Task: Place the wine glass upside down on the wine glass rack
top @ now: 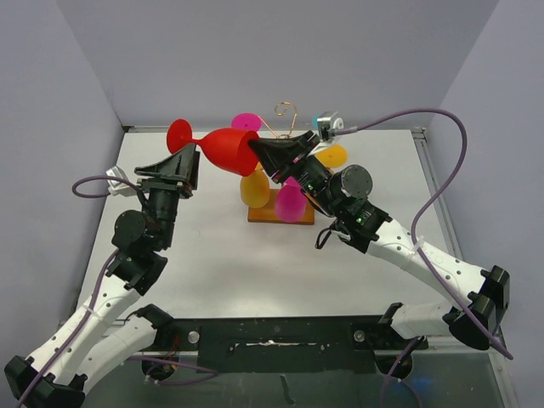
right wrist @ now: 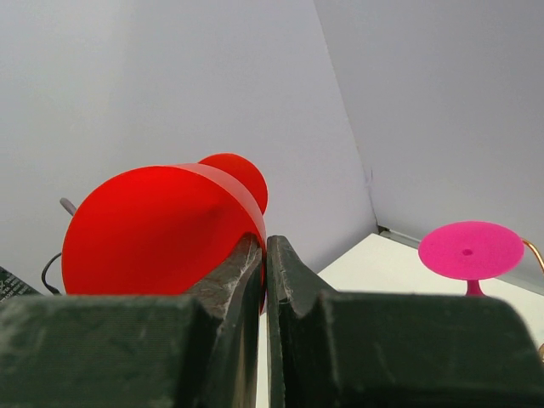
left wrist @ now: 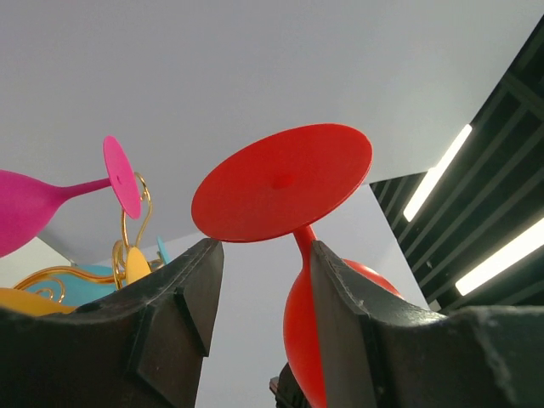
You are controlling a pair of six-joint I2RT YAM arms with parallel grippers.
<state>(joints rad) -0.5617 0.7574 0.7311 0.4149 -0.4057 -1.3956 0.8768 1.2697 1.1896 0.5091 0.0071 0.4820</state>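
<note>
Your right tool [top: 257, 150] is clamped on the wine glass [top: 228, 151], its two fingers pressed together on the wall of the red bowl at the rim. In the right wrist view the rim runs straight into the closed gap. The glass lies on its side in the air above the worktop [top: 212, 255]. Its mouth faces the right tool and its round foot [top: 179, 134] points away to the left.

Your left tool [top: 194, 151] has its fingers [left wrist: 200, 289] apart, one on each side of the thin stem just under the foot. In the left wrist view the stem passes close by one finger. You cannot tell whether it touches.

Just to the right of the bowl is the wine glass rack [top: 286, 110]. Its gold wire curls rise behind the right tool, and its wooden base [top: 260, 217] sits mid-worktop. On its arms are a pink glass [top: 290, 202], a yellow glass [top: 254, 189] and an orange glass [top: 332, 156]. A pink foot disc [top: 246, 122] shows near the top.
</note>
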